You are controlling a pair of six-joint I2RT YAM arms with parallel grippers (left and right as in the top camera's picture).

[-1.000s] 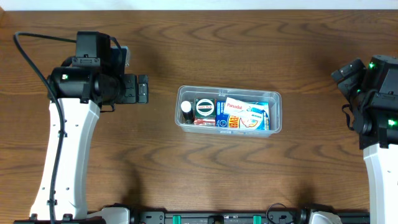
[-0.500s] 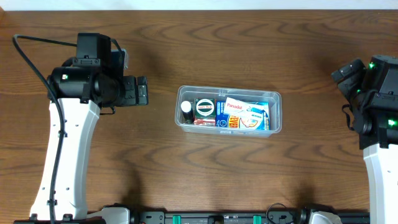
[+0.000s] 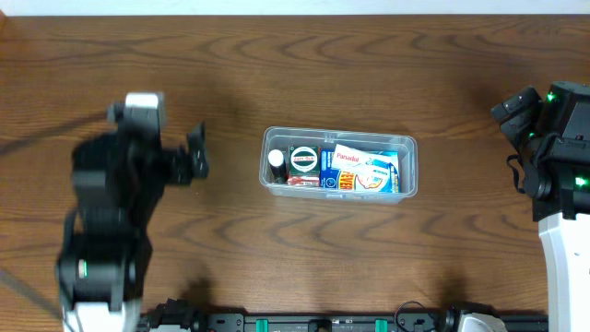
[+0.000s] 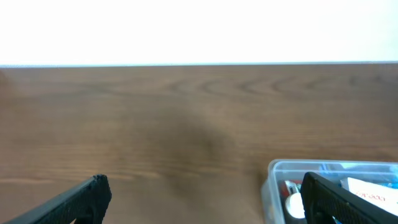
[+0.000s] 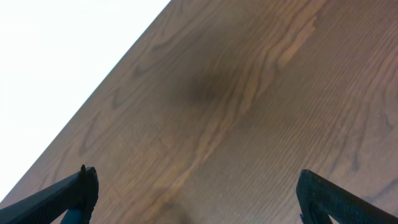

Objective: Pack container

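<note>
The clear plastic container sits at the table's middle, filled with small medicine boxes, a square box with a round label and a small bottle. Its left end shows in the left wrist view. My left gripper is open and empty, to the left of the container and apart from it; in its wrist view the right finger overlaps the container. My right gripper is open and empty over bare wood at the far right; the overhead view shows it and its arm.
The dark wooden table runs to a white back edge at the top. A black rail with green clips lies along the front edge.
My left arm has swung back toward the front left and shows motion blur; its gripper has drawn slightly away from the container. The right arm and the container have not moved.
</note>
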